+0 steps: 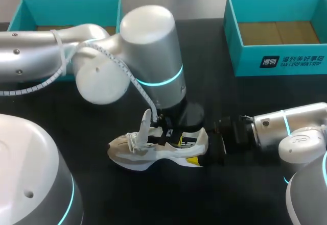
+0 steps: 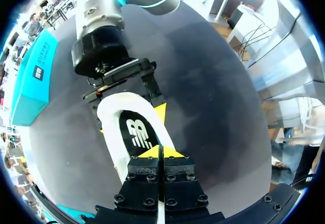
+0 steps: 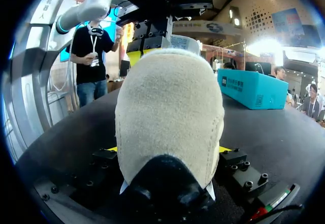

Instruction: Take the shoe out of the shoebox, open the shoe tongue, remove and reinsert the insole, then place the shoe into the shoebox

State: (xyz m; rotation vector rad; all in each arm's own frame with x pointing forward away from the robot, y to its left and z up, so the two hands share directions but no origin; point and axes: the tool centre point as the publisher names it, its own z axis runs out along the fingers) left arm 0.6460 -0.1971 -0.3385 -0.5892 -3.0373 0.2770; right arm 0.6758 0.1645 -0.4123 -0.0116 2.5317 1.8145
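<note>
- Now the shoe point(image 1: 148, 156) is out on the black table point(image 1: 61, 120), standing on its sole. It is not in a box.
- Its toe points to my left side and its heel points to my right side.
- The shoe is white and cream.
- The white tongue point(image 1: 145, 123) sticks up, and the white laces point(image 1: 134, 141) hang loose next to it.
- My right arm comes in low from the right. The right gripper point(image 1: 207, 148) is at the heel.
- In the right wrist view, the fuzzy cream heel point(image 3: 170, 112) sits between the 2 yellow tips. 1 tip touches each side, so this gripper is squeezing the shoe.
- My left arm comes in from the left and bends down over the shoe. The left gripper point(image 1: 171, 130) is at the shoe's opening, just behind the tongue.
- In the left wrist view, its 2 yellow tips point(image 2: 160, 152) are pressed together, down by the insole point(image 2: 136, 132).
- I cannot tell if the tips pinch the insole or only touch it.
- The insole lies inside the shoe. It has a black patch with a white mark on it.
- The same view shows the right gripper point(image 2: 127, 94) ahead, with 1 finger on each side of the heel.
- 2 blue-green shoeboxes sit at the back of the table, well apart from the shoe. 1 shoebox point(image 1: 20, 10) is at the far left and the other shoebox point(image 1: 245, 61) is at the far right.
</note>
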